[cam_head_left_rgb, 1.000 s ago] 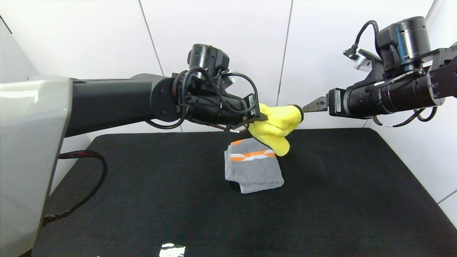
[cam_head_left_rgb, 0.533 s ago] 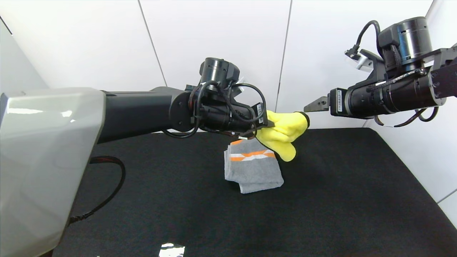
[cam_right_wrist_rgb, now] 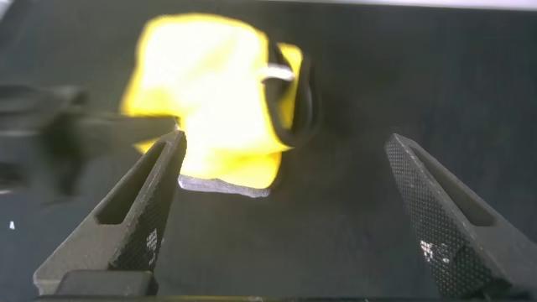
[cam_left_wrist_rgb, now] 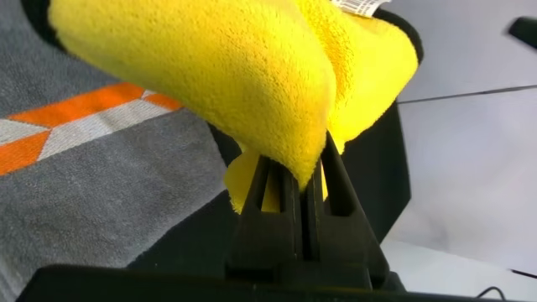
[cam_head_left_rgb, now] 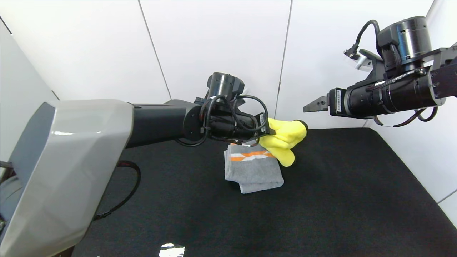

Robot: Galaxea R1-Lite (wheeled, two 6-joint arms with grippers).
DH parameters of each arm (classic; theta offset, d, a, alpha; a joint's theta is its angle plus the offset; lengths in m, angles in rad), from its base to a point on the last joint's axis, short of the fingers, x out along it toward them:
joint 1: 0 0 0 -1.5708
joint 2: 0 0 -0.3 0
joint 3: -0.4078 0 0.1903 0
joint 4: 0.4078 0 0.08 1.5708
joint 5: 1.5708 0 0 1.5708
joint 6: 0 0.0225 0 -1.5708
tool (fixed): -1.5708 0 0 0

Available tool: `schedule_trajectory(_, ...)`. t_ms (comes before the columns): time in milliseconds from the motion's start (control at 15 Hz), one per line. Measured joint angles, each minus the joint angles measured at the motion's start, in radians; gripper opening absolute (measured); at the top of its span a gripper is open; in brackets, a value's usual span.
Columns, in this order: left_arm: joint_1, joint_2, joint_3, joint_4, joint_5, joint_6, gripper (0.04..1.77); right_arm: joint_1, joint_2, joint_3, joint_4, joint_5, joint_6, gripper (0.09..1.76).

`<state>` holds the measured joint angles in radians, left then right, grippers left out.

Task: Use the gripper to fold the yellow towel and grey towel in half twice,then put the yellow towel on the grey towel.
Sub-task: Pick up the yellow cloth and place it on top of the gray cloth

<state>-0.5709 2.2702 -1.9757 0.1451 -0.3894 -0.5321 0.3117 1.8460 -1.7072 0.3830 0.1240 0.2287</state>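
Head view: left gripper (cam_head_left_rgb: 268, 132) pinches yellow towel (cam_head_left_rgb: 284, 137) above grey towel (cam_head_left_rgb: 252, 167), hiding its far edge. Right wrist view shows right gripper (cam_right_wrist_rgb: 306, 214) spread wide, holding nothing.

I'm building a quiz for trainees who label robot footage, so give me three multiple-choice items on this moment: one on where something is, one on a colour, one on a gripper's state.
1. Where is the yellow towel?
A. flat on the mat
B. in the air, held above the grey towel's far end
C. under the grey towel

2. What colour are the patches on the grey towel?
A. orange
B. blue
C. green

3. How is the right gripper?
A. shut on the yellow towel
B. shut on the grey towel
C. open, holding nothing

Key: 1 B, the left gripper pinches the bunched towel clear of the black mat. 2 A, the band shows orange and white. 3 C, the right wrist view shows its fingers spread wide apart, away from the towel.
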Motion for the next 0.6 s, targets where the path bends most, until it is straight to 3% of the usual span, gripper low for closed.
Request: schedule_trajectory(600, 0.016, 0.044, 0.038, 0.026, 0.010, 0.013, 0.13, 0.000, 0.001, 0.000, 0.000, 0.000, 0.000, 1.71)
